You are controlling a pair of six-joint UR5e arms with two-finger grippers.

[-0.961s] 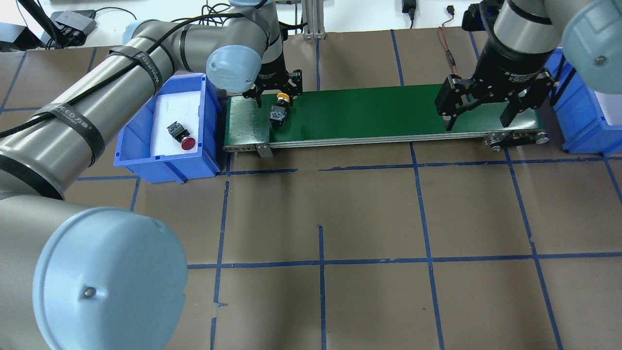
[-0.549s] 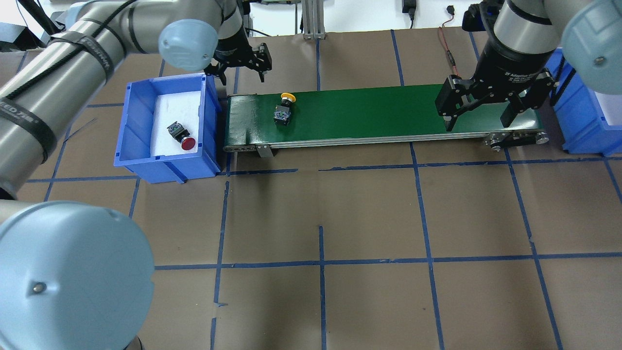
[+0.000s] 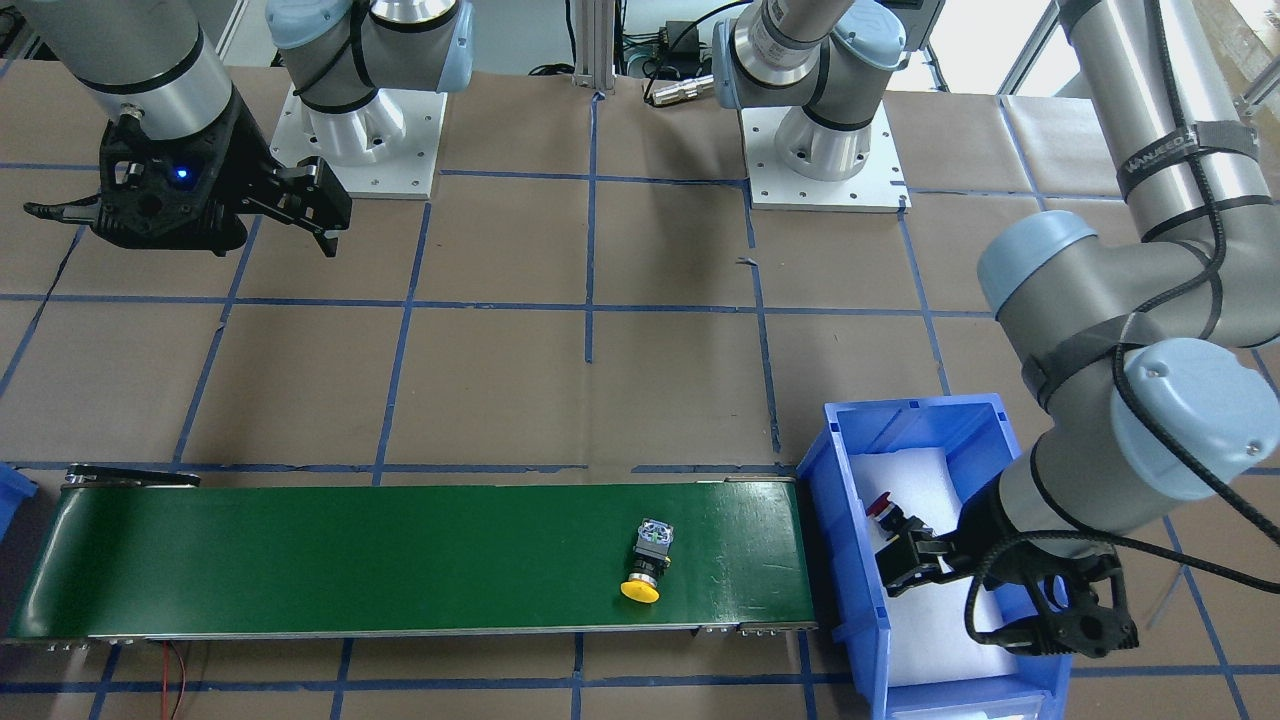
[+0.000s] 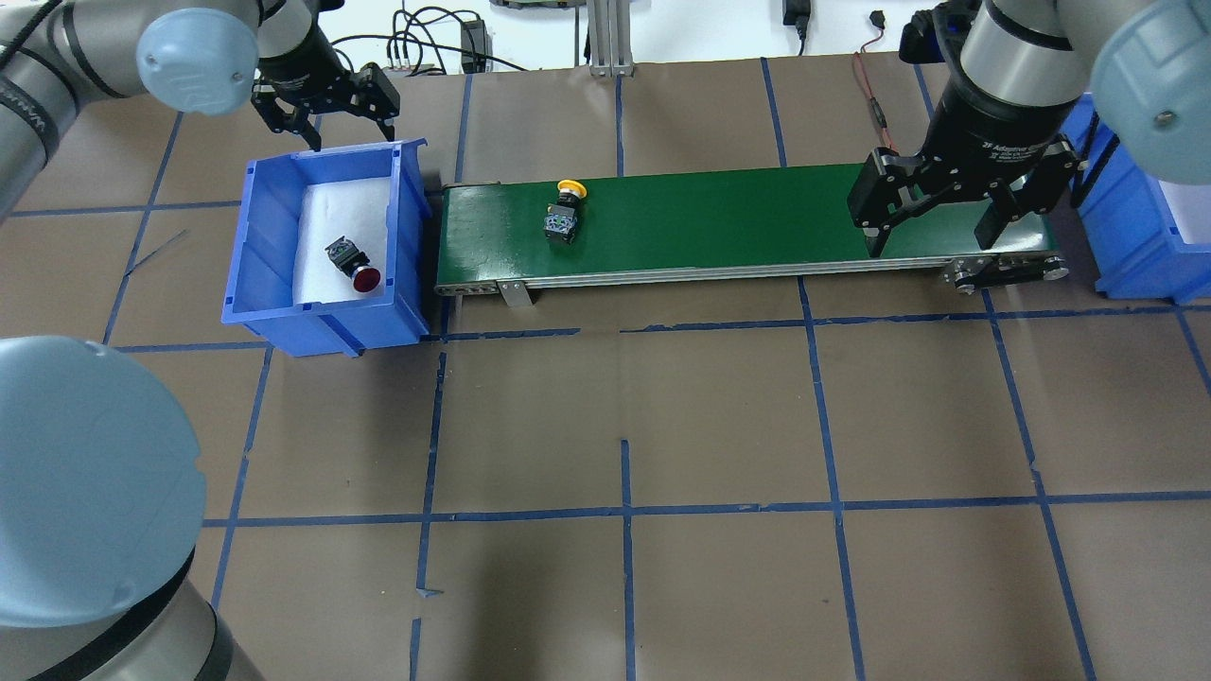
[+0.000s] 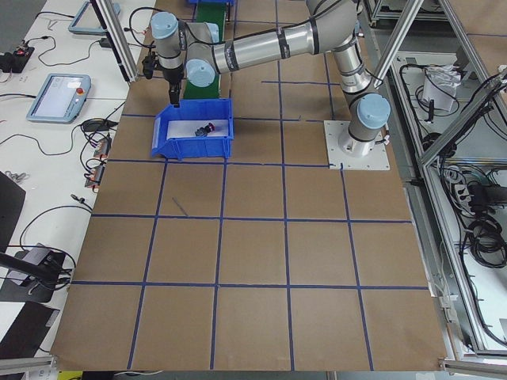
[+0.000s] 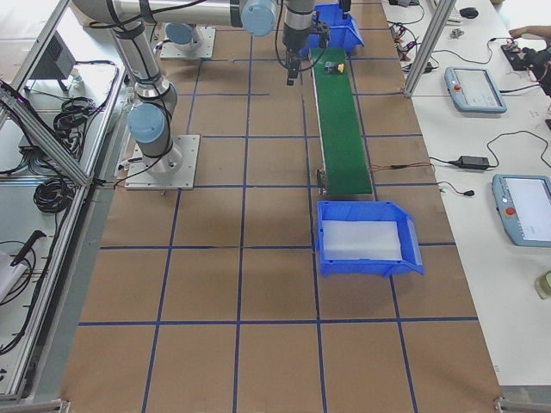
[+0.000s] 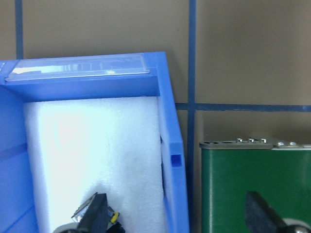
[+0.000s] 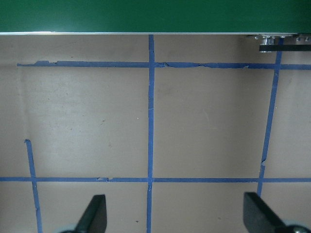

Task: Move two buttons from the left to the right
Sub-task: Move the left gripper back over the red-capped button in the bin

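The yellow-capped button (image 4: 565, 213) lies on its side on the green conveyor belt (image 4: 738, 218) near its left end, also clear in the front view (image 3: 648, 565). The red-capped button (image 4: 353, 265) rests on white foam in the left blue bin (image 4: 322, 326). My left gripper (image 4: 326, 109) hangs open and holds nothing above that bin's far edge; its fingertips (image 7: 97, 216) straddle the bin's right wall. My right gripper (image 4: 932, 227) is open with nothing in it over the bare table in front of the belt, far from both buttons.
A second blue bin (image 6: 366, 241) lined with white foam stands past the belt's right end (image 4: 1135, 236). Blue tape lines cross the brown table (image 4: 624, 426). Cables and devices lie beyond the far table edge (image 4: 426, 38).
My left gripper has left the belt, moving leftward to above the left bin's far edge. The yellow button has drifted slightly right on the belt. The right arm is still.
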